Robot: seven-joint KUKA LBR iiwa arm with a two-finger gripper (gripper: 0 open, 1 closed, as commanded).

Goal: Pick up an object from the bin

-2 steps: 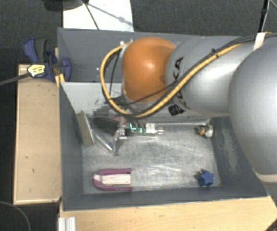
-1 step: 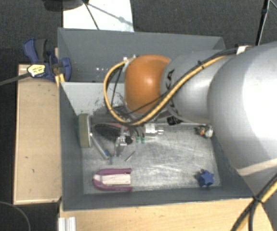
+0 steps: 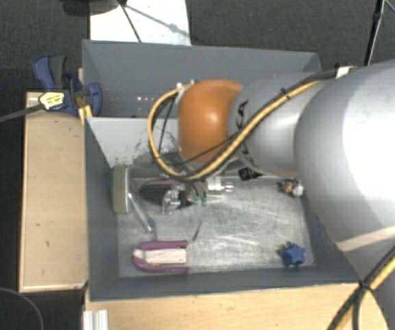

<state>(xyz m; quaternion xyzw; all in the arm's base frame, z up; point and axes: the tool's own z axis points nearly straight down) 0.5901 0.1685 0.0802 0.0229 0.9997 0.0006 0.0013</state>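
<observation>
While the hand (image 3: 176, 198) sits low by the grey block (image 3: 120, 190), nothing looks lifted yet, and I cannot tell if it is spread or pinching.

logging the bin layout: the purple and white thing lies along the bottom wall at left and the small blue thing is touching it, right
Not quite. The purple and white thing does lie along the bottom wall at left, but the small blue thing is not touching it. It sits well apart, near the bottom right corner. The camera view shows the gap between them.
</observation>
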